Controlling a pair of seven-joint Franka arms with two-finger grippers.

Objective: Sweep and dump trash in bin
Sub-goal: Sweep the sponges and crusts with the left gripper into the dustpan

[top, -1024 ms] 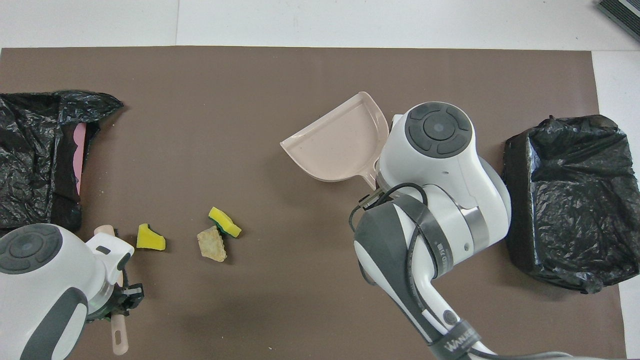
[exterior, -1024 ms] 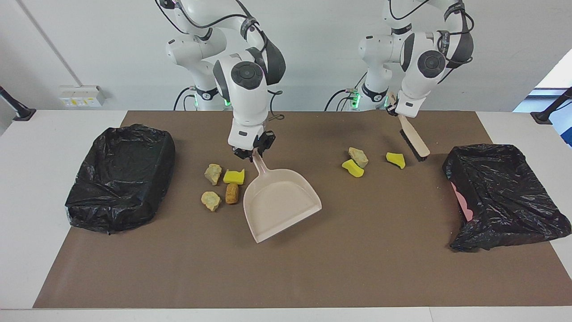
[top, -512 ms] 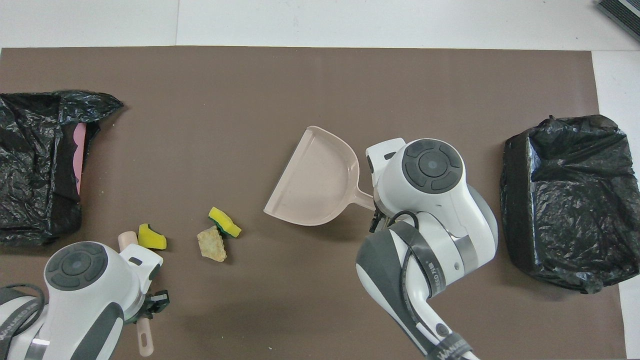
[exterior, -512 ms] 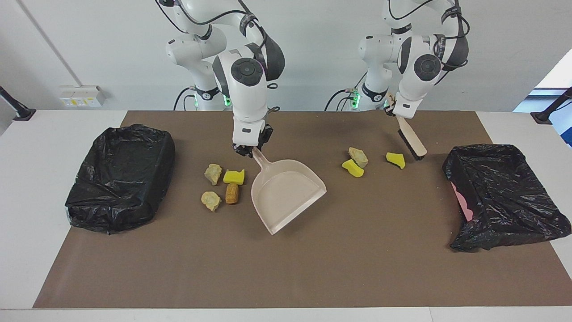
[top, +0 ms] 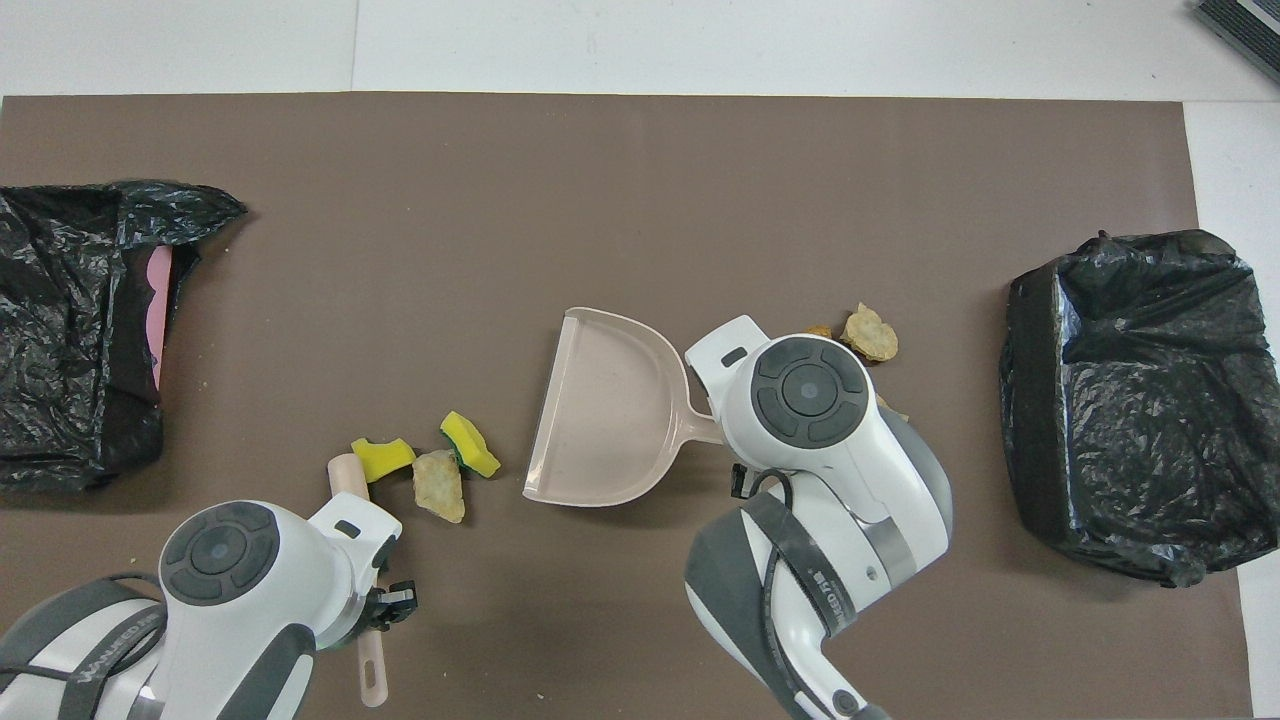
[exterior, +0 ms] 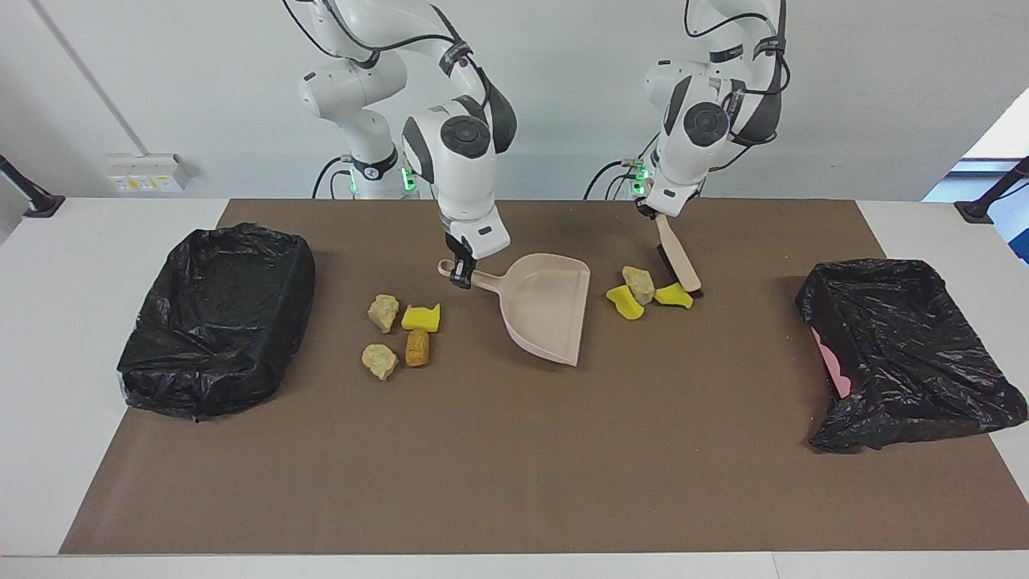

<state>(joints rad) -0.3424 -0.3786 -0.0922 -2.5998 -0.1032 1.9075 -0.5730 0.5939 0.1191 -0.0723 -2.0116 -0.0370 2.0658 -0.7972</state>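
Facing view: right gripper [exterior: 461,274] clamps dustpan [exterior: 547,315] handle; pan on mat betw. two trash groups. Left gripper [exterior: 653,211] clamps brush [exterior: 679,266], bristles touching yellow sponge bit [exterior: 672,296]. Four trash pieces [exterior: 402,334] lie nearer right arm's end.
Overhead view: three pieces [top: 430,467] beside pan mouth; black bins [top: 1130,400] at both table ends.

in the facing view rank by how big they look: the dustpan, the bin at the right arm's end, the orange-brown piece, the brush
1. bin at the right arm's end
2. dustpan
3. brush, partly hidden by the left end effector, so less sure
4. orange-brown piece
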